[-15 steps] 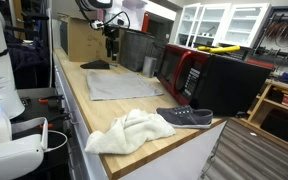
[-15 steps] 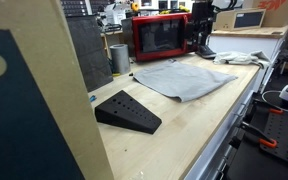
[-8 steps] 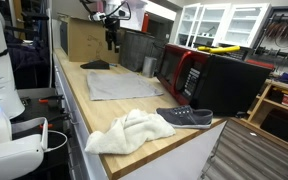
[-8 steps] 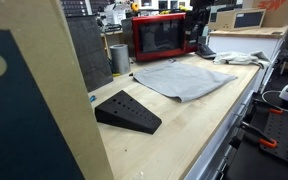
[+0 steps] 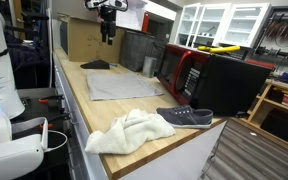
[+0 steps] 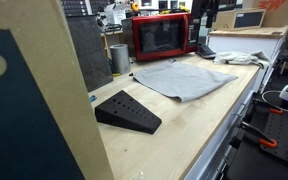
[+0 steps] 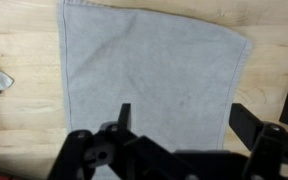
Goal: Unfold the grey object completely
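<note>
The grey cloth (image 7: 149,70) lies spread flat on the wooden tabletop (image 5: 76,105), between a black wedge (image 6: 127,110) and a white towel (image 5: 129,131). The pincer (image 5: 107,38) hangs above the cloth, jaws wide apart, holding nothing.

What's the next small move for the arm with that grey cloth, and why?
Probably just lift the gripper clear and stop: the grey cloth already looks spread flat in one layer on the counter, with the open jaws well above it, holding nothing.
</note>
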Tool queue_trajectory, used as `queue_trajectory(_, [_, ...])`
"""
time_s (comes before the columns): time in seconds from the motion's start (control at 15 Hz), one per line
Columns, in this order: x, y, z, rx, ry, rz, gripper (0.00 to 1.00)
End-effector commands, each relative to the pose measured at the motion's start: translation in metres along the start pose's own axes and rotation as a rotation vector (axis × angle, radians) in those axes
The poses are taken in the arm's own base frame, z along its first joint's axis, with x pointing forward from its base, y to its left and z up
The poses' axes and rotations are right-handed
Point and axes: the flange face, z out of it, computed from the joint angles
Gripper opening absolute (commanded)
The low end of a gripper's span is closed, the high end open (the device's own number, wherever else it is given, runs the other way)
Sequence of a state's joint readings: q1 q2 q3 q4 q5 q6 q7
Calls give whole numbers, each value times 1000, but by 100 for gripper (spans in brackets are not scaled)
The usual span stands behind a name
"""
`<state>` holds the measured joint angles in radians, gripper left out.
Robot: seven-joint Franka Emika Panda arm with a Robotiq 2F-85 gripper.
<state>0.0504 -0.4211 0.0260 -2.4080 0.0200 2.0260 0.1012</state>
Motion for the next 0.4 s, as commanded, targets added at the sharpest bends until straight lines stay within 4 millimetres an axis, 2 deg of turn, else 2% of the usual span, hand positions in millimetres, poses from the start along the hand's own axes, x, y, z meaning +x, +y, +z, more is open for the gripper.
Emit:
queue_trajectory(0.0, [-26,-2,-19,2,-41,142,100])
queue_trajectory(0.07, [-11,0,-11,5,-29,63,100])
queue_trajectory(0.33, [-21,-2,-18,-3,-28,119,100])
